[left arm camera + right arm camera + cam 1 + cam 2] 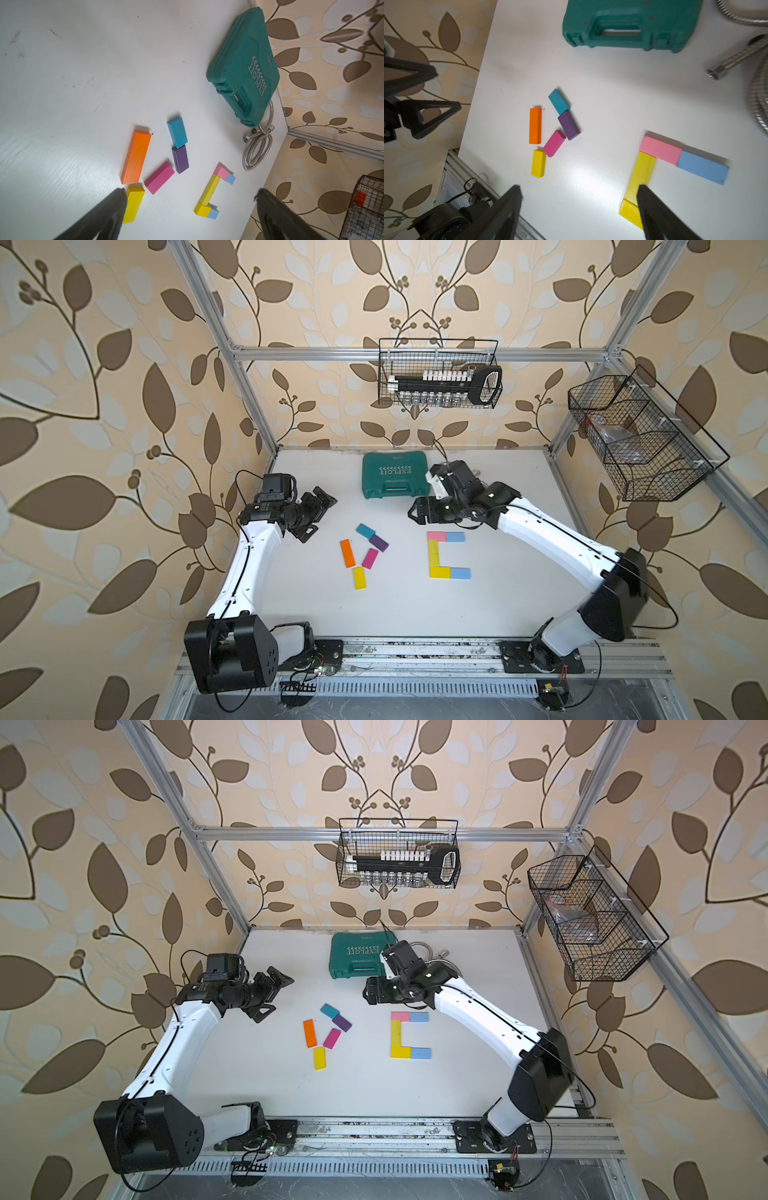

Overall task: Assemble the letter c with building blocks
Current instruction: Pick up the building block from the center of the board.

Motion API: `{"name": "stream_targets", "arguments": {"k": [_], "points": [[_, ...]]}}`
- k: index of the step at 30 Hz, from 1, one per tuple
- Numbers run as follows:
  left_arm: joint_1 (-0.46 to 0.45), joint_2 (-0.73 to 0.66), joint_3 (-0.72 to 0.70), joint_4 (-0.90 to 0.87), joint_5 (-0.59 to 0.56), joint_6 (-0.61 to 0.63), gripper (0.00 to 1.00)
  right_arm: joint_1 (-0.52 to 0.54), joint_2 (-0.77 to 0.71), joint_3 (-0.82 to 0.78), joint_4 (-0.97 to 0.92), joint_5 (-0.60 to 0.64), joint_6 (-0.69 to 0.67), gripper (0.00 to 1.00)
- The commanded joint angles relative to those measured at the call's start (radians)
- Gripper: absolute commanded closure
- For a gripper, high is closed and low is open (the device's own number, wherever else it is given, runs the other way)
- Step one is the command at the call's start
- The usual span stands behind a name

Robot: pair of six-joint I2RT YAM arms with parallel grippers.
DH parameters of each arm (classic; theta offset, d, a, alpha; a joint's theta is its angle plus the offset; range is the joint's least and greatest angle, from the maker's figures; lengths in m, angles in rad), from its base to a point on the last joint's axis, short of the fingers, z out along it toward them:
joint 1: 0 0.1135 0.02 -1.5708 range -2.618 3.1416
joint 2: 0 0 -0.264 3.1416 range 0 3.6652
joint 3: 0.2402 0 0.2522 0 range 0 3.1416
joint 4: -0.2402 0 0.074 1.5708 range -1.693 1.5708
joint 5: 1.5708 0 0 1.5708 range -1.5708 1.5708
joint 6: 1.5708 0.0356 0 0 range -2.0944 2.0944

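Blocks (433, 552) lie in two groups on the counter (498, 605), all flat.

Toward my right, five of them touch to make the C (446, 554). It has a long yellow spine, a top bar of pink (436, 536) and blue (455, 536), and a bottom bar of yellow (439, 572) and blue (460, 573). The mouth opens toward my right arm. Every joint looks closed, so I judge the letter finished or nearly so.

Toward my left the spares lie loose: yellow (359, 578), orange (346, 553), magenta (370, 558), purple (378, 543) and teal (365, 531). They are well apart from the letter, left there, I take it, so they won't crowd it.

Beyond the blocks both my hands hang clear of them. My left hand (322, 518) is spread wide and empty. My right hand (412, 512), just past the top bar, is spread too, with nothing between its fingers. Standing off like this spares the letter a nudge.

Further back lies a green case (395, 481), shut, so its contents are hidden. A metal hose (255, 153) coils beside it.

On the back rail hangs a wire basket (438, 340) holding a black socket rack (440, 383). On the right wall hangs a divided basket (656, 485) with a clear bag (611, 431) toward its far end. What else it holds I cannot tell.
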Motion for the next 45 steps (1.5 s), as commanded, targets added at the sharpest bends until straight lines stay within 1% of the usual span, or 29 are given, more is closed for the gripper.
{"name": "stream_targets", "arguments": {"k": [1,3,5,8,12,18,24,34,45], "points": [[-0.007,0.027,0.057,-0.018,-0.059,0.051,0.01,0.056,0.149,0.11,-0.06,-0.036,-0.092,0.23],[0.0,0.047,0.062,-0.008,-0.063,0.047,0.01,0.096,0.245,0.198,-0.099,-0.016,-0.134,0.28],[0.006,0.073,0.064,-0.005,-0.068,0.035,0.01,0.13,0.337,0.287,-0.157,0.017,-0.188,0.3],[0.014,0.105,0.072,0.004,-0.04,0.019,0.01,0.178,0.461,0.409,-0.238,0.105,-0.259,0.3],[0.018,0.109,0.082,0.001,-0.034,0.022,0.01,0.204,0.578,0.517,-0.287,0.149,-0.307,0.32],[0.039,0.106,0.072,0.0,-0.032,0.035,0.01,0.205,0.643,0.554,-0.286,0.118,-0.308,0.32],[0.068,0.097,0.048,-0.007,-0.025,0.038,0.01,0.211,0.669,0.541,-0.267,0.121,-0.298,0.32],[0.067,0.083,0.032,-0.01,0.003,0.033,0.01,0.186,0.734,0.595,-0.266,0.131,-0.293,0.34],[0.067,0.074,0.009,0.011,0.015,0.022,0.01,0.163,0.812,0.657,-0.285,0.115,-0.288,0.42]]}}
